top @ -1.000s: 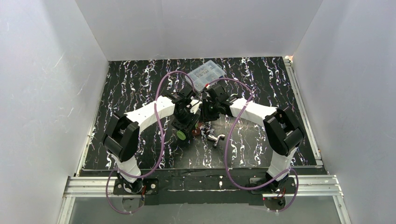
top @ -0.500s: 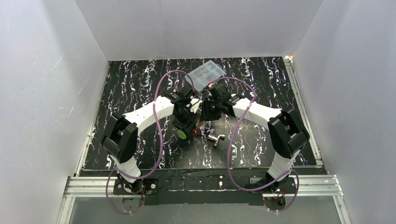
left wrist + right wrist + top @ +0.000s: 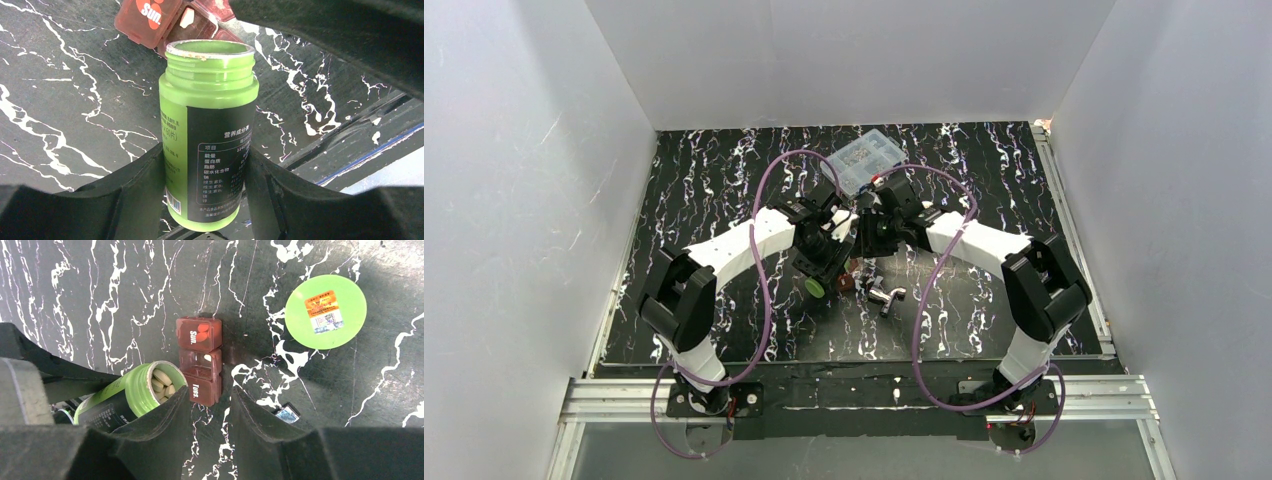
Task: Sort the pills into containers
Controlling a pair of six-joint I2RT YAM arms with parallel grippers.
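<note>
My left gripper (image 3: 205, 150) is shut on an open bright green bottle (image 3: 210, 100) with a black label, its cap off. The right wrist view shows pale pills inside this bottle (image 3: 150, 390). Its green cap (image 3: 325, 311) lies flat on the table, but is hidden in the top view (image 3: 814, 288). A red weekday pill organiser (image 3: 200, 360) lies just beyond the bottle's mouth. My right gripper (image 3: 211, 392) hovers open and empty above the organiser's near end. In the top view both grippers, left (image 3: 824, 265) and right (image 3: 862, 255), meet mid-table. No amber bottle is clearly visible.
A clear plastic pill box (image 3: 864, 160) sits at the back centre of the black marbled table (image 3: 704, 190). A small whitish object (image 3: 884, 296) lies just right of the organiser. White walls enclose the table on three sides.
Both arms have shifted slightly, the right wrist a little toward the back. The left gripper still holds the green bottle; the cap and organiser have not moved.
</note>
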